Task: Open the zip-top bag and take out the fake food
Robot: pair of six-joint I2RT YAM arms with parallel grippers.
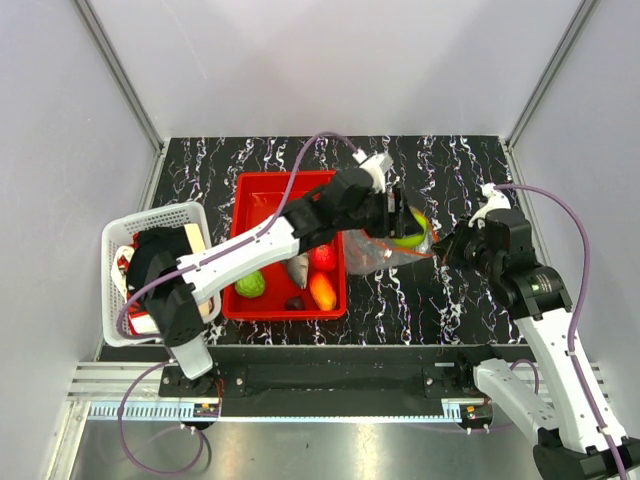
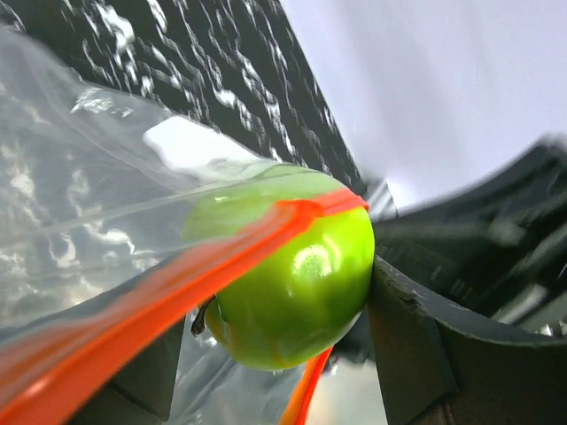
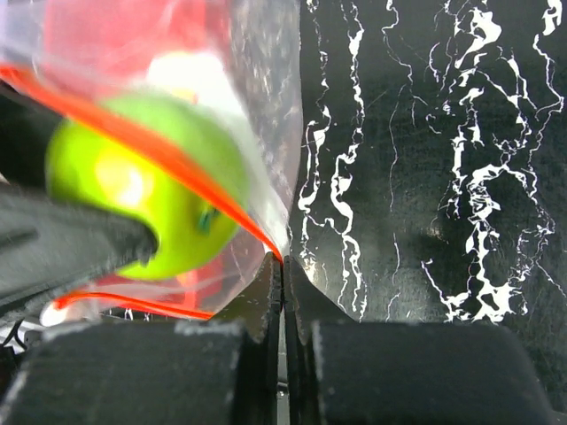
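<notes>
You're well along: the zip-top bag (image 1: 372, 255), just right of the red tray (image 1: 262, 185), is open, and fake food (image 1: 322, 290) lies in the tray. Your left gripper (image 1: 405, 226) clamps a green fruit (image 2: 297, 274) at the bag's mouth. Your right gripper (image 3: 282, 282), jaws together, pinches the bag's edge. You have this fruit left to carry over.

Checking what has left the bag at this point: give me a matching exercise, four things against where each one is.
Things:
1. bright green fruit
2. zip-top bag
3. orange fruit
4. white basket

Places:
A. in the red tray
B. edge pinched by the right gripper, jaws shut
C. between the jaws of the left gripper, at the bag's mouth
D. far left, beside the tray

Pairs: 1-C, 2-B, 3-A, 4-D
</notes>
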